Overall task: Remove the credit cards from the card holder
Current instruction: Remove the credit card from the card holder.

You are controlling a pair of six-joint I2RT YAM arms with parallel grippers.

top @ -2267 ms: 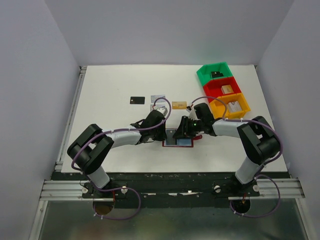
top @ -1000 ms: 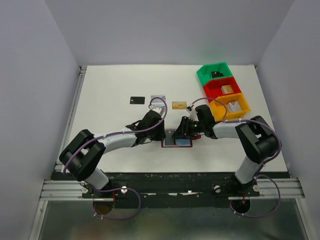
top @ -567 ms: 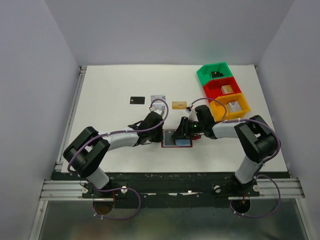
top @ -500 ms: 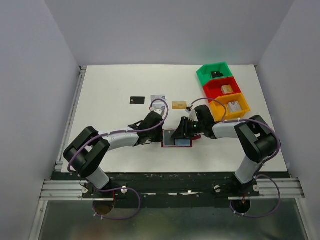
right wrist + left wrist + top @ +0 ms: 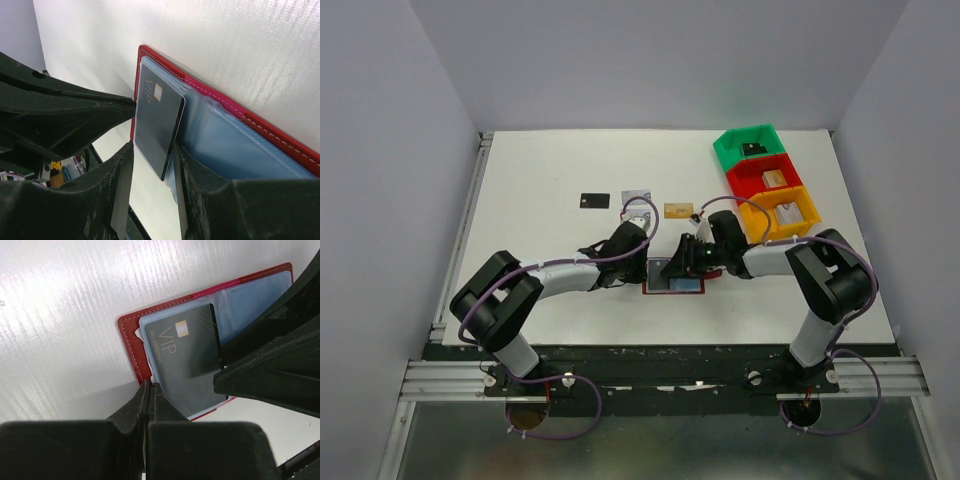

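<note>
The card holder point(image 5: 672, 288) lies open near the table's front, dark red with a light blue lining. A black card point(image 5: 187, 357) marked VIP sticks partly out of its clear sleeve. My left gripper point(image 5: 646, 266) is shut on the card holder's left edge point(image 5: 131, 347), its fingertips point(image 5: 148, 386) pinched together. My right gripper point(image 5: 686, 262) is open, and one fingertip is at the black card's inner edge, the other over its face. A black card point(image 5: 595, 200), a silver card point(image 5: 636, 196) and a gold card point(image 5: 678, 210) lie loose on the table behind.
Green point(image 5: 724, 150), red point(image 5: 736, 180) and orange point(image 5: 752, 216) bins stand in a row at the back right, each with small items. The two arms meet over the card holder, close together. White table point(image 5: 550, 165) stretches to the left and back.
The left arm's elbow has shifted back and forth. Both grippers have stayed at the card holder with almost no movement.
</note>
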